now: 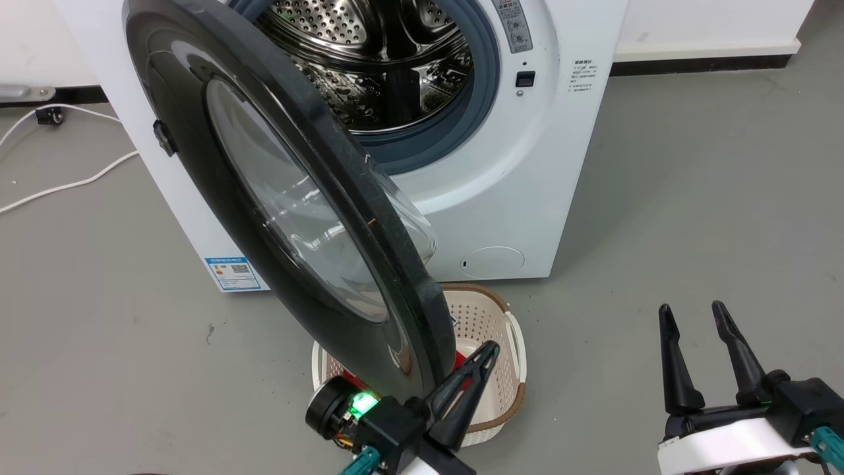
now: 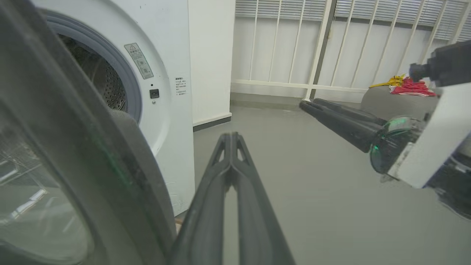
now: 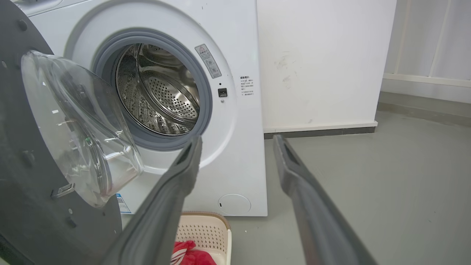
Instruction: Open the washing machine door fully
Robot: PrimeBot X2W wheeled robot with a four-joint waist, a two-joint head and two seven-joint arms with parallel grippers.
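With left gripper [image 1: 488, 349] clenched empty, hovered beside the thick matte rim of the round, glossy black washing machine door [image 1: 290, 211]. Held right gripper [image 1: 690, 311] splayed, well apart.

One washer [image 1: 527, 198], one door [image 1: 178, 86], one basket [image 1: 481, 323]. Two grippers — left gripper [image 1: 489, 351], right gripper [image 1: 692, 310]. One round flap [image 1: 491, 262], one blue label [image 1: 232, 274] — washer front.

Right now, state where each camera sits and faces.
Head: looks down on washing machine door, basket, shut left gripper, open right gripper.
Left wrist: beside door's rim, facing floor and right gripper past own shut fingers.
Right wrist: low, facing the washing machine between own open fingers.
Head and right wrist share the basket.
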